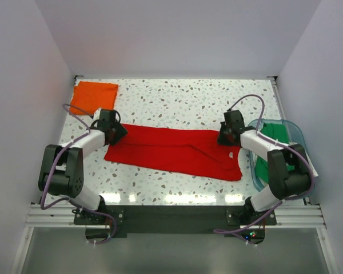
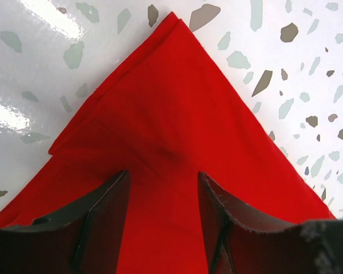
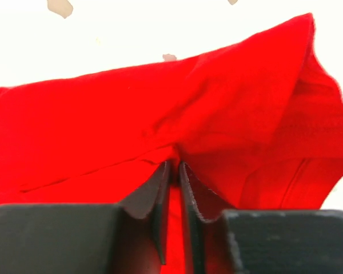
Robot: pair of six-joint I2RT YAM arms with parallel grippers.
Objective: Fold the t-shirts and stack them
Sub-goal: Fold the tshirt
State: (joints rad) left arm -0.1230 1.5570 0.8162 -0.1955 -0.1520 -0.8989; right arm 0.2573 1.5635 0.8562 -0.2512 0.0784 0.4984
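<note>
The bright red t-shirt (image 1: pixel 171 149) lies as a long folded band across the middle of the table, its small white label (image 1: pixel 231 154) near the right end. My left gripper (image 1: pixel 115 132) is at the shirt's left corner and stands open, its fingers (image 2: pixel 111 200) down on either side of flat red cloth (image 2: pixel 177 97). At the right end my right gripper (image 1: pixel 224 137) is shut, pinching a raised fold of the red shirt (image 3: pixel 131 108) between its fingertips (image 3: pixel 175 164). The folded orange t-shirt (image 1: pixel 93 96) rests at the back left. The green t-shirt (image 1: pixel 272 137) sits in the tub.
A translucent teal tub (image 1: pixel 294 132) stands at the right edge of the table, beside the right arm. White walls close in the table on the left, back and right. Speckled tabletop (image 1: pixel 177 100) shows behind the red shirt.
</note>
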